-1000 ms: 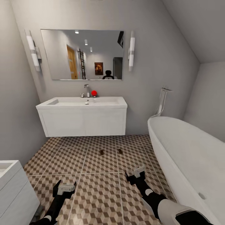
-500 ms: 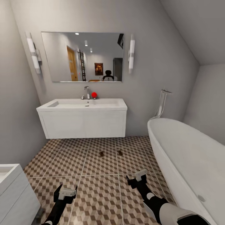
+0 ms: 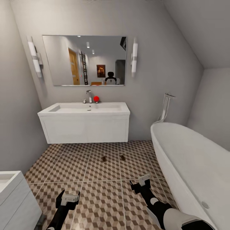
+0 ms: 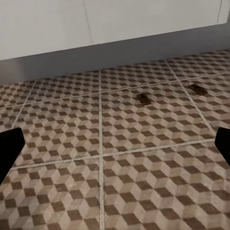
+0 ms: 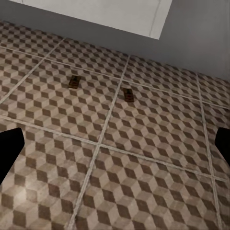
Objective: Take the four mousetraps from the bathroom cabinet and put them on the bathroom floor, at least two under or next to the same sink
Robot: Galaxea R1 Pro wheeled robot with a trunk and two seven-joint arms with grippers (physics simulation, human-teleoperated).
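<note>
Far left in the head view, a second white cabinet (image 3: 14, 198) is showing at the frame's lower edge, against the grey wall. Beside it the left gripper (image 3: 67, 199) is hanging low over the bathroom floor (image 3: 99, 188), holding nothing; in the left wrist view its two dark fingertips (image 4: 9, 148) are sitting wide apart at opposite frame edges, with only cube-patterned tile between them.

Above and further back, the bathroom sink (image 3: 84, 109) is sitting on its white wall-hung vanity (image 3: 86, 127), with a chrome tap (image 3: 88, 95) and a small red object (image 3: 96, 99) just beside the tap. A mirror (image 3: 84, 60) is hanging over it, flanked by two wall lights.

On the floor in front of the vanity, two mousetraps are lying flat and near each other but not touching — the left mousetrap (image 3: 104, 158) and the right mousetrap (image 3: 122, 157), one to each side of a grout line. They are lying just forward of the vanity's front edge, closer to its right half. Both are also showing in the left wrist view and the right wrist view as small dark slabs.

The right gripper (image 3: 140, 182) is hovering over the tiles, well short of the traps — empty, fingers spread wide in the right wrist view.

At the right, the white bathtub (image 3: 188, 166) is running along the wall, with a chrome filler (image 3: 166, 105) behind it
</note>
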